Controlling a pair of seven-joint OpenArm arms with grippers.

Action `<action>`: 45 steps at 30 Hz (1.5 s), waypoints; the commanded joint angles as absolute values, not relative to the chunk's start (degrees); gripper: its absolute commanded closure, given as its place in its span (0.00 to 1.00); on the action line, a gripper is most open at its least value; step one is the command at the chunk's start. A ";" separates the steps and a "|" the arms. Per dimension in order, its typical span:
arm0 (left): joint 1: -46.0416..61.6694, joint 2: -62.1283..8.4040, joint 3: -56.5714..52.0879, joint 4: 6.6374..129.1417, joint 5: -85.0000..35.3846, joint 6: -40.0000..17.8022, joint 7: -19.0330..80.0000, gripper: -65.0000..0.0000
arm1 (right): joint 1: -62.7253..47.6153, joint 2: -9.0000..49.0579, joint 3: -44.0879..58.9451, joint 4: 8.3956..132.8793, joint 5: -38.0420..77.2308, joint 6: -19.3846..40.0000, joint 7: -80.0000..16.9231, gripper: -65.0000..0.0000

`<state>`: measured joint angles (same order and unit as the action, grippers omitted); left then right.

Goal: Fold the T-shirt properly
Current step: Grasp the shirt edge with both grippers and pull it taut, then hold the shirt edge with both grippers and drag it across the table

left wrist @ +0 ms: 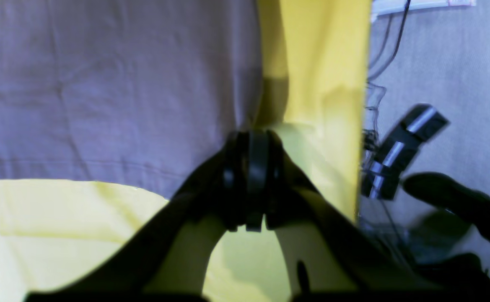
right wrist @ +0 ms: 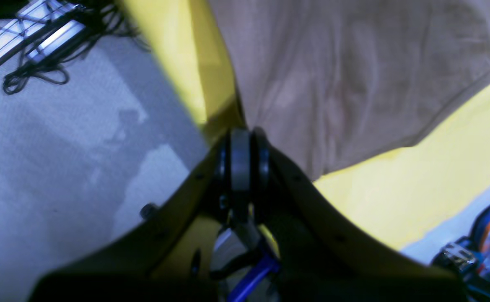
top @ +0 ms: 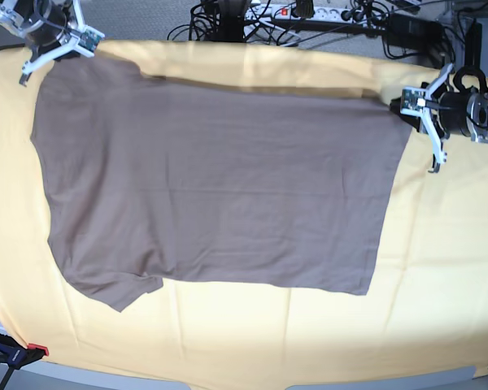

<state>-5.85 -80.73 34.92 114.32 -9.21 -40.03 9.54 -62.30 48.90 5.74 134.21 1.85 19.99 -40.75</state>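
At the far left corner of the yellow cloth (top: 439,268), the right gripper (top: 55,45) pinches one soft, thin brown T-shirt (top: 220,187), which lies flat across the middle. At its far right corner, the left gripper (top: 423,110) pinches the hem. Two grippers, both pressed together.

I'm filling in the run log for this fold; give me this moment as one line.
stage: far edge pinched | left tool: shut on T-shirt hem corner | right tool: shut on its shoulder corner | shirt: spread on yellow cloth, one sleeve showing
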 commanded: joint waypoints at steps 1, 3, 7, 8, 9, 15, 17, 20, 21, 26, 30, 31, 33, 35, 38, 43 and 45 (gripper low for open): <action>-6.13 -82.41 34.17 115.37 -10.35 -40.00 9.74 1.00 | -64.51 49.52 7.01 135.00 1.48 19.88 -41.23 1.00; -5.23 -82.94 34.17 116.49 -11.73 -40.00 10.90 1.00 | -67.68 49.47 8.60 135.00 1.48 19.88 -41.23 1.00; -3.86 -84.51 34.17 119.20 -14.57 -40.00 14.15 1.00 | -73.38 49.21 11.70 135.00 1.48 19.88 -41.23 1.00; -3.44 -85.06 34.17 120.14 -15.29 -40.00 15.77 1.00 | -74.52 49.21 12.40 135.00 1.48 19.90 -41.23 1.00; -3.18 -85.52 34.17 121.03 -16.38 -40.00 17.65 1.00 | -75.00 49.23 12.93 135.00 1.48 19.88 -41.21 1.00; -2.85 -86.04 34.17 125.84 -26.00 -40.00 30.59 1.00 | -75.00 49.25 15.09 135.00 1.43 17.78 -37.56 1.00; -2.85 -86.06 34.17 127.85 -29.02 -40.00 35.57 1.00 | -75.00 49.25 16.12 135.00 1.45 17.76 -37.08 1.00; -2.83 -86.41 34.17 130.06 -32.69 -40.00 41.45 1.00 | -75.00 49.25 17.45 135.00 1.45 17.80 -36.62 1.00; -2.85 -86.70 34.17 130.54 -33.65 -40.00 42.13 1.00 | -75.00 49.28 17.78 135.00 1.45 17.80 -36.56 1.00; -2.85 -86.83 34.17 131.13 -33.23 -40.00 42.09 1.00 | -75.00 49.28 18.06 135.00 1.28 17.76 -33.71 1.00; -2.85 -86.63 34.17 131.13 -29.52 -40.00 42.04 1.00 | -71.53 49.28 18.06 135.00 1.26 17.52 -33.21 1.00; -2.87 -86.50 34.17 131.13 -28.38 -40.00 42.02 1.00 | -70.28 49.25 18.06 135.00 1.26 17.15 -33.19 1.00; -2.87 -85.84 34.17 131.11 -24.93 -38.87 41.04 1.00 | -67.64 49.25 18.06 135.00 1.30 16.47 -32.77 1.00; -2.87 -84.62 34.17 130.56 -20.40 -34.72 38.46 1.00 | -65.21 49.25 18.06 135.00 1.69 16.49 -31.97 1.00; -2.87 -81.67 34.17 128.79 -15.18 -29.52 35.75 1.00 | -61.98 49.25 18.06 135.00 1.72 17.10 -30.68 1.00; -2.87 -75.02 34.17 123.96 -10.70 -25.58 33.98 1.00 | -56.14 49.28 18.04 133.62 7.09 20.58 -27.44 1.00; -2.87 -72.55 34.17 121.71 -9.28 -24.95 33.58 1.00 | -53.17 49.25 18.04 131.04 9.87 22.24 -26.68 1.00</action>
